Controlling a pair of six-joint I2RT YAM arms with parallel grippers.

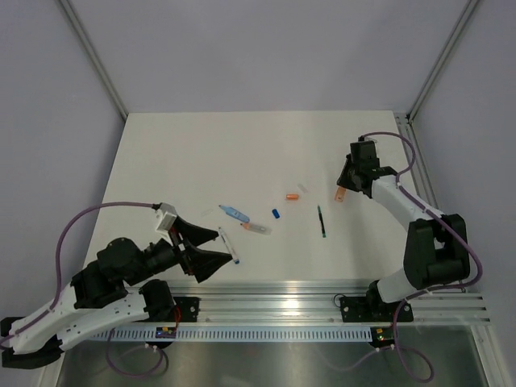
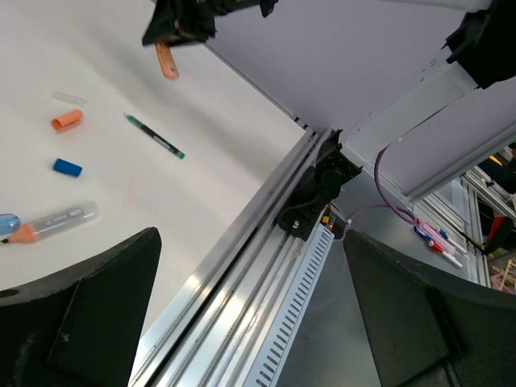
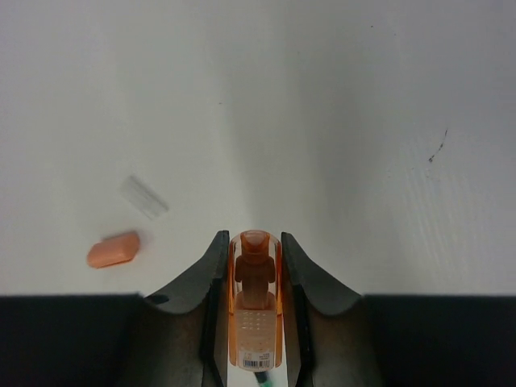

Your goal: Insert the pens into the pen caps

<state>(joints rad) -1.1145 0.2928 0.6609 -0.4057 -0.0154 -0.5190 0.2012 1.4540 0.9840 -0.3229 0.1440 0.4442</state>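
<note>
My right gripper (image 1: pixel 342 192) is shut on an orange-capped pen (image 3: pixel 255 298) with a clear barrel and holds it above the table at the right. It also shows in the left wrist view (image 2: pixel 168 61). An orange cap (image 1: pixel 291 196) and a clear cap (image 1: pixel 302 188) lie left of it. A blue cap (image 1: pixel 275 214), a green-tipped dark pen (image 1: pixel 321 220), a clear pen with an orange end (image 1: pixel 255 229) and a light-blue pen (image 1: pixel 234 213) lie mid-table. My left gripper (image 1: pixel 219 247) is open, with a white pen with a blue end (image 1: pixel 226 242) by its fingertips.
The aluminium rail (image 1: pixel 322 294) runs along the table's near edge, in front of both arm bases. In the left wrist view the rail (image 2: pixel 242 266) passes between my open fingers (image 2: pixel 81 322). Grey walls stand behind and beside the table.
</note>
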